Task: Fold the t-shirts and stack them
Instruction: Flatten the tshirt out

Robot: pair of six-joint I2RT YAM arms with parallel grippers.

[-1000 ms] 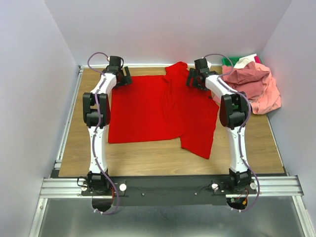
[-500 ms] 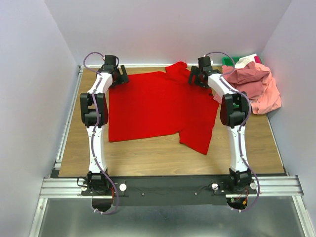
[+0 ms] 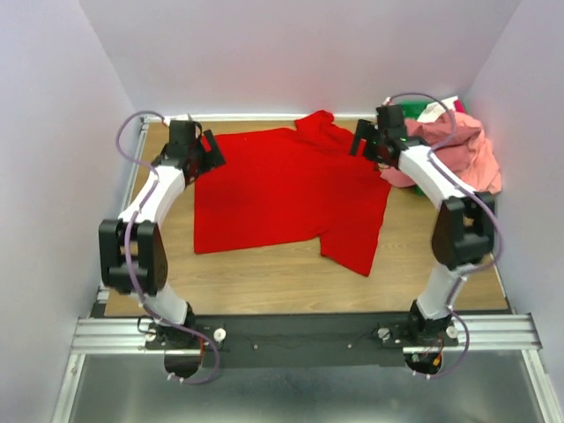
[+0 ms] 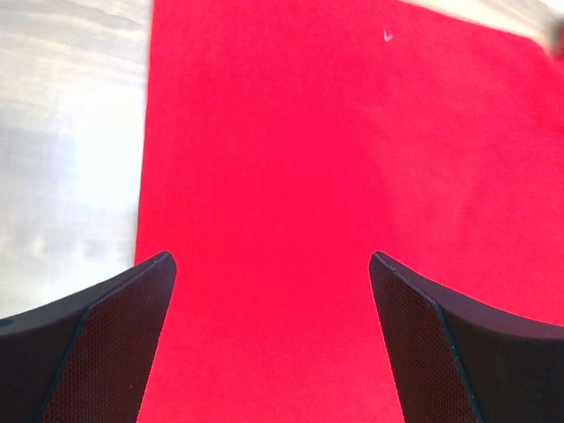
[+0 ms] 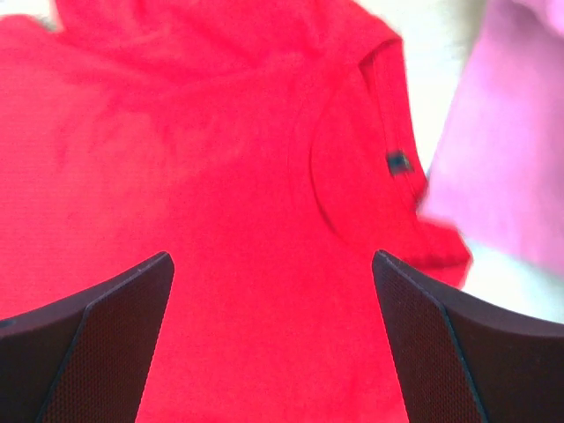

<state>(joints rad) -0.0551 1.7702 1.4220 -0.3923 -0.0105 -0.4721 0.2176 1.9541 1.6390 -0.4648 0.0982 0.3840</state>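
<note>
The red shirt (image 3: 282, 194) lies spread on the wooden worktop (image 3: 264, 286), mostly flat. Its long axis runs from left to right across the worktop. The collar (image 5: 352, 176) is at the right far part of the shirt and points toward the right side. The straight left edge is the opposite end. One lobe of cloth sticks out from the far edge of the shirt, and another hangs from its right near corner toward the arm bases.

The left end effector (image 3: 209, 150) is over the left far corner of the shirt. In its wrist view the left end effector (image 4: 270, 260) has its fingers (image 4: 115, 344) wide apart, with only flat red cloth between them and a strip of bare worktop just left of the shirt's edge. Nothing is clamped.

The right end effector (image 3: 366, 144) is over the right far corner of the shirt, near the collar. In its wrist view the right end effector (image 5: 271, 257) also has its fingers (image 5: 441, 352) wide apart and holds nothing. The collar with a small dark label (image 5: 398, 162) lies just ahead. Neither end effector touches the cloth.

The pink shirts (image 3: 458, 154) lie in a crumpled heap just right of the red shirt, touching its right far corner. A green bin (image 3: 411, 109) shows behind the heap.
</note>
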